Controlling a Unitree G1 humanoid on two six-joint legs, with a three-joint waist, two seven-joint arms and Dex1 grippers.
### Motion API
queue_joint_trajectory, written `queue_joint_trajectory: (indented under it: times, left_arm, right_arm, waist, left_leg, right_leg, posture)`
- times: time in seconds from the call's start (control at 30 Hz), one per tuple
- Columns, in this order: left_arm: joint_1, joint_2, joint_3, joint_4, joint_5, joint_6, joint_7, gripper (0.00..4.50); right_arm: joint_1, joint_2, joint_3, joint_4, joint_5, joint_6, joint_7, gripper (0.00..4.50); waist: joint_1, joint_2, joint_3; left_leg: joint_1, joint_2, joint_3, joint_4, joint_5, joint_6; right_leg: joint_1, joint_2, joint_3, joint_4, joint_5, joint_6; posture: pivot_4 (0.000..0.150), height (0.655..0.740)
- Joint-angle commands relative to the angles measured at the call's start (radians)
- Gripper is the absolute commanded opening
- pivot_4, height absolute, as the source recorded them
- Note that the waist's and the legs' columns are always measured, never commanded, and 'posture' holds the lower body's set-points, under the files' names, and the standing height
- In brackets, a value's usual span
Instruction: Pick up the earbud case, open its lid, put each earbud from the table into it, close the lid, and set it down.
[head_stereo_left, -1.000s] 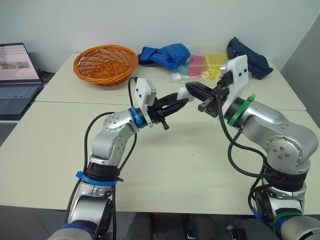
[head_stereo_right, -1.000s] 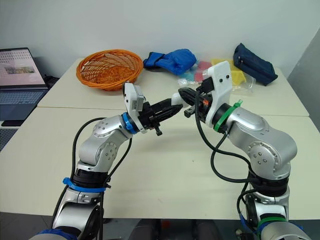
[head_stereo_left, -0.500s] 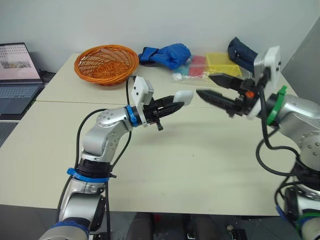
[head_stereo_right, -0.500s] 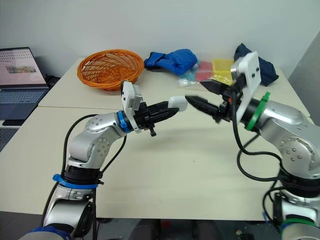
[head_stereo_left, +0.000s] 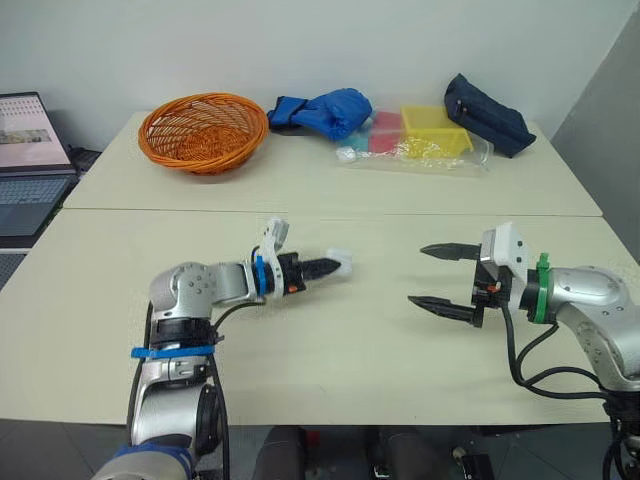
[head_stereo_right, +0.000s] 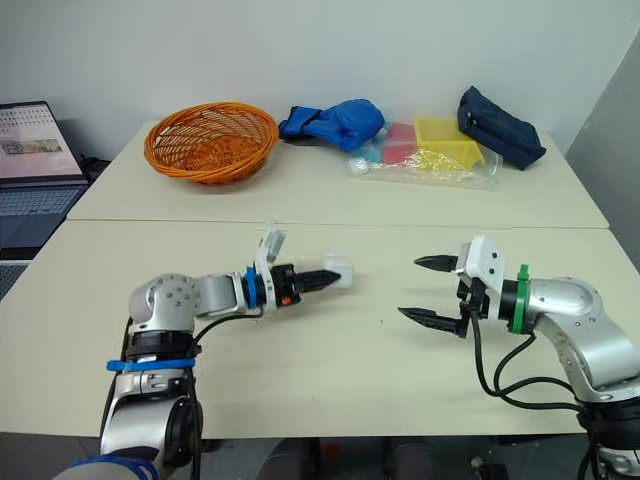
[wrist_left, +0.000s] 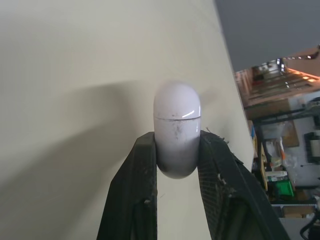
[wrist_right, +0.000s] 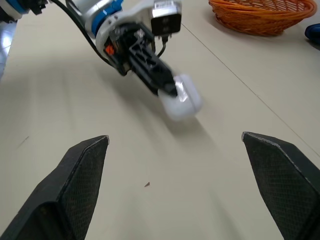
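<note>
Gripping the white earbud case (head_stereo_left: 342, 264) by its base, lid shut, the left gripper (head_stereo_left: 331, 267) holds it low near the middle of the desk (head_stereo_left: 350, 350). The case's rounded end points toward the right gripper (head_stereo_left: 416, 275), which hangs wide open, well apart.

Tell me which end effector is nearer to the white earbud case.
Left. The left end effector grips the earbud case between its fingers. The right end effector is open and stands apart from the case, on its right side, pointing toward it.
</note>
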Motion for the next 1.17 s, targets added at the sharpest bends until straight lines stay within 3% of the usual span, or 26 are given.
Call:
queue_joint_trajectory:
  times: [0.03, 0.13, 0.37, 0.43, 0.53, 0.6, 0.67, 0.8, 1.0, 1.17]
  left_arm:
    - [0.024, 0.004, 0.001, -0.015, 0.015, 0.001, 0.014, 0.74]
    - [0.032, 0.003, 0.001, 0.001, 0.026, -0.02, 0.012, 0.74]
    - [0.025, 0.024, 0.028, 0.005, 0.023, -0.01, 0.012, 2.99]
    - [0.062, 0.101, -0.004, -0.055, 0.032, -0.003, -0.024, 3.69]
    - [0.126, 0.309, -0.055, -0.154, 0.047, -0.047, -0.164, 4.47]
    - [0.151, 0.387, -0.072, -0.184, 0.069, -0.138, -0.232, 4.47]
    - [0.189, 0.483, -0.07, -0.245, 0.133, -0.404, -0.409, 4.47]
    - [0.311, 0.582, -0.1, -0.288, 0.293, -0.907, -0.682, 4.47]
    - [0.346, 0.57, -0.068, -0.251, 0.374, -1.051, -0.622, 4.47]
    - [0.374, 0.559, -0.078, -0.285, 0.374, -1.043, -0.605, 4.47]
  right_arm:
    - [0.004, 0.002, -0.006, 0.003, -0.017, -0.052, 0.017, 4.47]
    - [0.005, 0.017, -0.009, 0.0, -0.007, -0.033, -0.006, 4.47]
    - [-0.014, 0.025, -0.015, 0.009, 0.0, -0.017, -0.007, 4.5]
    - [-0.025, 0.029, -0.018, 0.022, 0.006, -0.01, -0.009, 4.5]
    - [-0.02, 0.011, -0.031, 0.069, -0.005, -0.039, 0.021, 4.5]
    - [-0.014, 0.002, -0.035, 0.09, -0.015, -0.061, 0.038, 4.5]
    - [-0.027, 0.002, -0.041, 0.12, -0.016, -0.076, 0.045, 4.5]
    - [-0.042, 0.0, -0.041, 0.152, -0.007, -0.088, 0.067, 4.5]
    - [-0.083, 0.01, -0.05, 0.196, -0.005, -0.107, 0.069, 4.5]
    - [-0.094, 0.017, -0.025, 0.204, -0.012, -0.111, 0.088, 4.5]
  waist:
    - [0.0, 0.0, 0.0]
    - [-0.002, 0.0, 0.0]
    - [-0.009, 0.0, 0.0]
    - [-0.015, 0.0, 0.0]
    - [-0.033, -0.002, 0.0]
    - [-0.032, -0.002, 0.0]
    - [-0.026, -0.002, 0.001]
    - [-0.009, -0.002, 0.001]
    - [0.001, -0.003, 0.001]
    - [0.001, -0.003, 0.001]
  left_leg:
    - [0.001, 0.0, 0.001, 0.0, 0.0, 0.0]
    - [0.006, -0.001, 0.004, 0.0, 0.0, 0.0]
    - [0.015, -0.001, 0.001, 0.0, 0.0, 0.0]
    - [0.016, -0.001, 0.001, 0.0, 0.0, 0.0]
    - [0.019, 0.0, 0.003, -0.003, 0.0, 0.0]
    - [0.024, 0.0, 0.004, -0.006, 0.0, -0.001]
    - [0.027, -0.001, 0.004, -0.012, 0.0, -0.001]
    - [0.026, 0.0, 0.005, -0.016, 0.0, -0.001]
    - [0.024, 0.0, 0.009, -0.017, -0.001, -0.002]
    - [0.024, 0.0, 0.01, -0.017, -0.001, -0.002]
  right_leg:
    - [0.0, 0.0, 0.001, 0.001, 0.0, 0.0]
    - [0.001, -0.001, 0.004, 0.005, 0.0, 0.0]
    - [0.009, 0.0, 0.002, 0.007, -0.001, -0.002]
    - [0.01, 0.0, 0.003, 0.007, -0.001, -0.002]
    - [0.01, 0.001, 0.006, 0.007, -0.002, -0.003]
    - [0.01, 0.002, 0.009, 0.01, -0.004, -0.007]
    - [0.011, 0.001, 0.009, 0.01, -0.006, -0.011]
    - [0.009, 0.0, 0.01, 0.009, -0.009, -0.015]
    - [0.009, -0.005, 0.012, 0.007, -0.012, -0.013]
    - [0.009, -0.004, 0.013, 0.006, -0.011, -0.011]
  posture:
    - [0.15, 0.74]
    - [0.15, 0.74]
    - [0.15, 0.74]
    - [0.15, 0.74]
    - [0.15, 0.74]
    - [0.15, 0.74]
    - [0.15, 0.74]
    - [0.15, 0.74]
    - [0.15, 0.74]
    - [0.15, 0.74]
